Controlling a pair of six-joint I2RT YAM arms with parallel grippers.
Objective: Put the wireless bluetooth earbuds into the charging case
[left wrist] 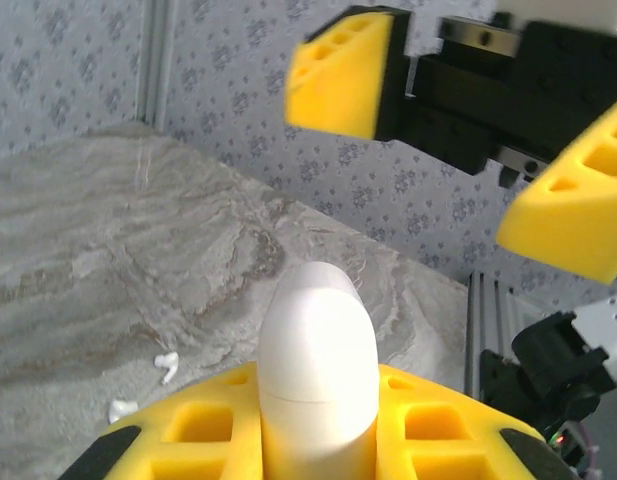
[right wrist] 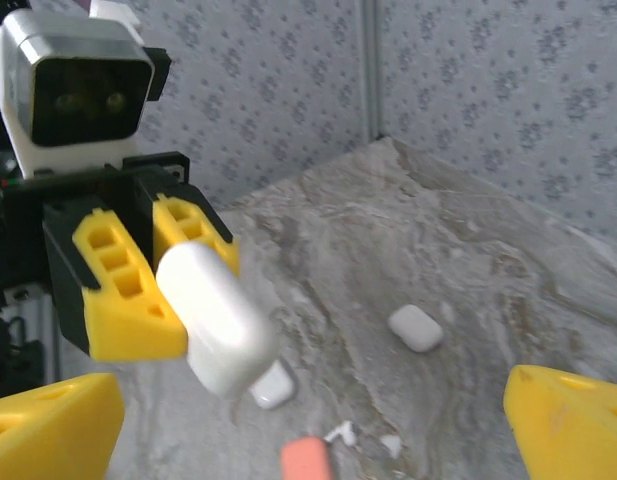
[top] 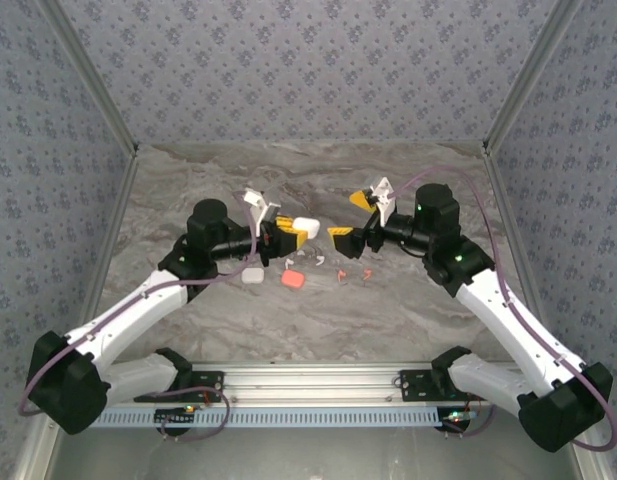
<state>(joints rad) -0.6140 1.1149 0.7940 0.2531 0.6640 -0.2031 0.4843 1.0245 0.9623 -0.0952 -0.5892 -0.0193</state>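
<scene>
Yellow foam pads [left wrist: 428,420] of my left gripper [left wrist: 318,440] sit closest to the lens. They are pinched narrow around the lower half of a smooth, rounded white plastic charging case [left wrist: 316,340], which stands up between them, carried clear of the grey marbled bench [left wrist: 108,250]. Opposite it my right gripper [left wrist: 458,135] hangs empty with its jaws spread wide, facing the case's domed top. A faint seam runs round the case just above my pads and the lid looks shut, so I judge the step in hand is getting that lid open before any earbud goes in. To do it well I would hold the left grip low, below the seam, so the pads don't pin the lid. I would bring the right gripper squarely onto the top part alone and close gently, since the glossy shell could twist or slip out of the foam if squeezed off-centre. Below, the tiny stemmed white earbuds [left wrist: 166,366] lie loose on the bench, with two coral-red earbuds [top: 340,273] near them and a coral-red rounded case [top: 293,281] close by.
</scene>
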